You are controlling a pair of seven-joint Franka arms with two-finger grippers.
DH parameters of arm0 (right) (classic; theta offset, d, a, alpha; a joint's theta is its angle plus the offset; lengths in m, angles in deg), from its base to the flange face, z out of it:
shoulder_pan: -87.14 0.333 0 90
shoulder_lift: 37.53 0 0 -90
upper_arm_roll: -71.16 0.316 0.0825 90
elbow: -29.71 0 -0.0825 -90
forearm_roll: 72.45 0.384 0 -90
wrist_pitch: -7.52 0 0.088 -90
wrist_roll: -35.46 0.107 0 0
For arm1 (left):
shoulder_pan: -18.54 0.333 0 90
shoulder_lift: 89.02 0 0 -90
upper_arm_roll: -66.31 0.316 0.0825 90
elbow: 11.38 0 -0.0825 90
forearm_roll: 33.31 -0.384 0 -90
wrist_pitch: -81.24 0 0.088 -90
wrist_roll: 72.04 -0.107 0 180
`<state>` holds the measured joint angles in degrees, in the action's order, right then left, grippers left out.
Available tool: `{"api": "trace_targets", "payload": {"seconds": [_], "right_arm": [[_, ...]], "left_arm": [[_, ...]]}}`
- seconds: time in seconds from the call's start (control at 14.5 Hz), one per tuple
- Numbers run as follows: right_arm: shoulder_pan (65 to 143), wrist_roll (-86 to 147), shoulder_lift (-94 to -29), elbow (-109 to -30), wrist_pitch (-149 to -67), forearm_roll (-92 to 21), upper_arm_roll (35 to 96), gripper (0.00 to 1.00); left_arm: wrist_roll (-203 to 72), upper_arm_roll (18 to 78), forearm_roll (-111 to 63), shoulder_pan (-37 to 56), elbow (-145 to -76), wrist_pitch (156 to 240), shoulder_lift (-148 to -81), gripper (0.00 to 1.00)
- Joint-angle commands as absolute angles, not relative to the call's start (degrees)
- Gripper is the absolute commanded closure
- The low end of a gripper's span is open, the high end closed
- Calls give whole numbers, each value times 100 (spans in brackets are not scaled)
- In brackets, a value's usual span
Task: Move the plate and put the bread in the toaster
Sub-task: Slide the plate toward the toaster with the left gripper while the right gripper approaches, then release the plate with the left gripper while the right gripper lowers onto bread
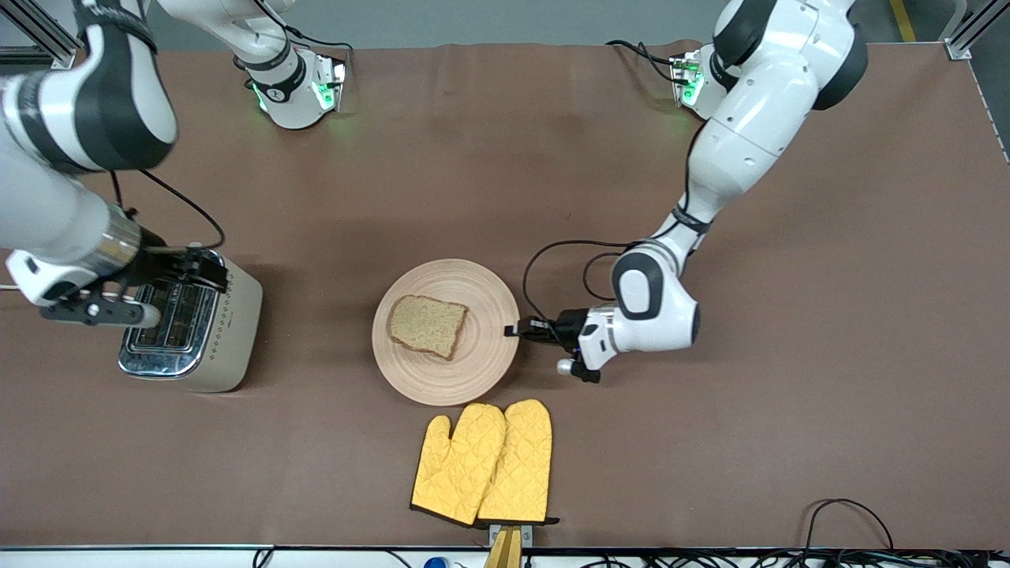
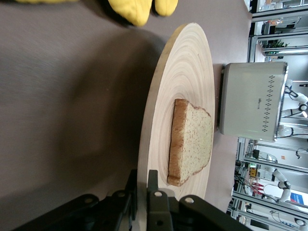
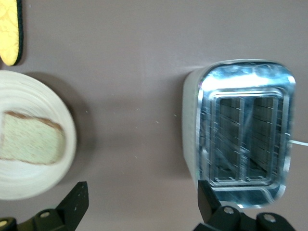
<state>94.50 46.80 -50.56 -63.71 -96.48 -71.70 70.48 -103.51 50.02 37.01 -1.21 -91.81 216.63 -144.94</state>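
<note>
The round light-wood plate (image 1: pixel 473 371) is held a little above mid-table with the brown bread slice (image 1: pixel 427 325) on it. My left gripper (image 1: pixel 514 330) is shut on the plate's rim at the edge toward the left arm's end; the left wrist view shows its fingers (image 2: pixel 155 185) clamped on the rim, with the plate (image 2: pixel 185 67), bread (image 2: pixel 192 142) and toaster (image 2: pixel 250 101). The cream toaster (image 1: pixel 229 331) stands toward the right arm's end. My right gripper (image 1: pixel 211 272) hovers open and empty over it. The right wrist view shows that gripper (image 3: pixel 142 197), the toaster's slots (image 3: pixel 245 139), plate (image 3: pixel 29 185) and bread (image 3: pixel 31 143).
A pair of yellow oven mitts (image 1: pixel 485 461) lies just nearer the front camera than the plate, close to its rim. They also show in the left wrist view (image 2: pixel 137 9) and the right wrist view (image 3: pixel 9 31). Cables run along the table's front edge.
</note>
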Motion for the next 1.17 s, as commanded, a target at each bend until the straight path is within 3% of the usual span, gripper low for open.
{"api": "trace_targets", "payload": {"seconds": [0.0,0.28,0.41,0.48,0.55,0.62,0.69,1.1], "right_arm": [[9592,5126,-5500,-6363,-10092,-7131,7028,0],[9847,5776,-6011,-6363,-10655,-7131,7028,0],[9944,6137,-6187,-6363,-10735,-7122,7037,0],[10005,6286,-6266,-6363,-10779,-7122,7037,0],[10093,6462,-6371,-6372,-10858,-7122,7037,0],[10146,6612,-6485,-6390,-10937,-7114,7046,0],[10190,6691,-6556,-6424,-11016,-7044,7046,0],[10629,6945,-6688,-7093,-11852,-6674,7037,0]], "left_arm": [[-10315,4996,4016,-369,-8680,21799,-14754,100],[-10342,4996,4245,-581,-8635,22046,-14825,98],[-10315,5005,4228,-563,-8653,22046,-14817,67],[-10324,5022,4201,-555,-8670,22046,-14791,43],[-10333,5049,4166,-554,-8670,22046,-14773,34],[-10306,5049,4166,-520,-8670,22046,-14738,7],[-10263,5058,4166,-467,-8670,22046,-14694,0],[-9797,5128,3159,261,-8943,21687,-14377,0]]}}
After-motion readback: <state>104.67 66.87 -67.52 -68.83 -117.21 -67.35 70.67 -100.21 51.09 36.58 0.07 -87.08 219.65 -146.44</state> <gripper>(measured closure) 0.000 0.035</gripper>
